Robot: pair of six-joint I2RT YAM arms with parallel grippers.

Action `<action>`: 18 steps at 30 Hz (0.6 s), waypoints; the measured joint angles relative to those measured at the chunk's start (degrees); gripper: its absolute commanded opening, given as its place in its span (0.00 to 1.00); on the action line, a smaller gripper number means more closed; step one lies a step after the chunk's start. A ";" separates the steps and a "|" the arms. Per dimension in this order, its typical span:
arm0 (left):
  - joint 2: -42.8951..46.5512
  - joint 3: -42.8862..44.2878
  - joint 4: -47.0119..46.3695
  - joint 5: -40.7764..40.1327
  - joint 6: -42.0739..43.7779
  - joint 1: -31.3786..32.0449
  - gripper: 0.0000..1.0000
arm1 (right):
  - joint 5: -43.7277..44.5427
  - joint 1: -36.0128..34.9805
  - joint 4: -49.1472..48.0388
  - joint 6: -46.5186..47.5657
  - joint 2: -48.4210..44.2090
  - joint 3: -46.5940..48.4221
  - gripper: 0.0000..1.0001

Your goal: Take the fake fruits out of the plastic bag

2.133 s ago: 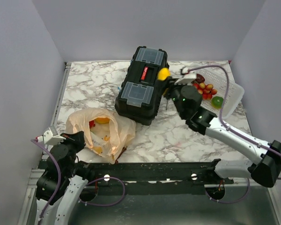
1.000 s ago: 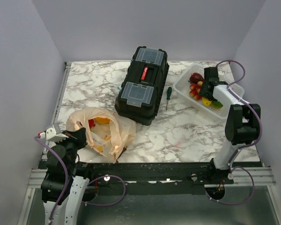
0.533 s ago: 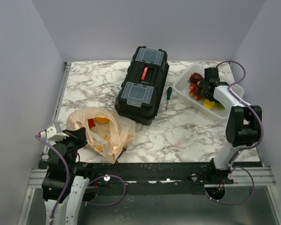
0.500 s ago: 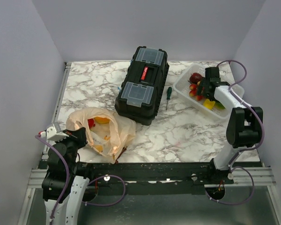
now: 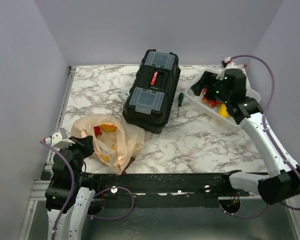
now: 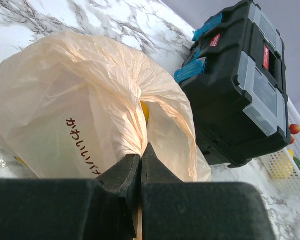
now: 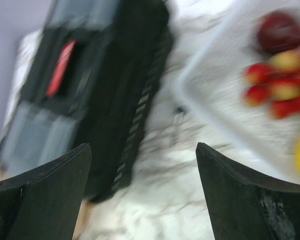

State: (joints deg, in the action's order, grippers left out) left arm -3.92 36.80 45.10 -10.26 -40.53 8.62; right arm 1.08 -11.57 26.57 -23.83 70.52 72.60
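The task is judged to be partly done; several of the fake fruits are seen in the white lattice basket at the far right of the desk, among them a dark red one, a red-and-yellow grape cluster and a yellow piece; others are left inside the plastic bag, which lies at the near left of the desk, just in front of the black toolbox; a yellow-orange shape and a red one are made out through its open mouth in the top view, and how many more are hidden under the film cannot be told. The left pincer is closed on a gathered fold of the bag's rim, so that the mouth is held up; the right pincer is spread wide with nothing between its fingers, and is held over the near-left edge of the basket, near the green-handled screwdriver; its own view is blurred. The bag is therefore judged not yet emptied; at least two more fruits are to be fetched.
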 measured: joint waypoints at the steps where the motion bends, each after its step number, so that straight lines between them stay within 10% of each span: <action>1: -0.24 0.00 0.00 0.00 -0.02 0.13 0.00 | -1.57 -3.30 -0.20 -0.87 -0.50 -0.46 0.86; 11: -3.54 0.00 0.42 -0.20 -0.44 0.50 0.00 | -5.14 -44.00 -2.49 -8.26 8.83 2.54 0.83; 18: -4.85 0.00 0.63 -0.20 -0.50 0.50 0.00 | -7.41 -53.40 -7.67 -8.04 20.81 8.76 0.55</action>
State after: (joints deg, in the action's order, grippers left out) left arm -8.78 36.80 45.74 -10.46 -41.04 9.13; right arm -6.33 -64.97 18.90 -31.88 91.33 81.36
